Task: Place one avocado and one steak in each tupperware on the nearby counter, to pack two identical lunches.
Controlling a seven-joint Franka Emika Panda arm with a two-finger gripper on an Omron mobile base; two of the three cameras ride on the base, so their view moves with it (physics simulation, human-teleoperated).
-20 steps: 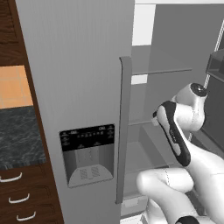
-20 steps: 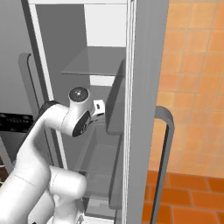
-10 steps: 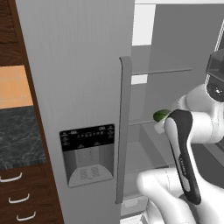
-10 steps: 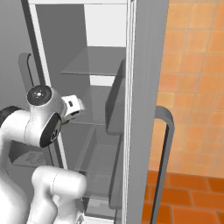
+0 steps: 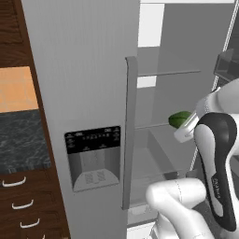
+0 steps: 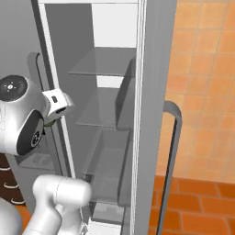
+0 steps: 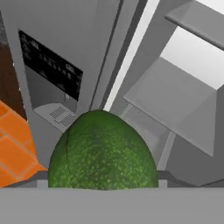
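Note:
One avocado, dark green and speckled, bulges up large at the bottom of the hand view and hides the fingertips. From the left base view the same avocado sticks out of my gripper, which is shut on it in front of the open fridge, at middle-shelf height. A green sliver of the avocado shows beside the arm's wrist. A stretch of the dark marbled counter lies left of the fridge over brown drawers. The steaks and the tupperware are out of view.
The closed grey fridge door with its dispenser panel and long handle stands just left of the hand. Glass shelves fill the open compartment. The swung-out door and its handle stand to the right, before an orange tiled wall.
The arm has drawn back out of the fridge and swung left, bringing the avocado with it. The hand now faces the closed door and dispenser.

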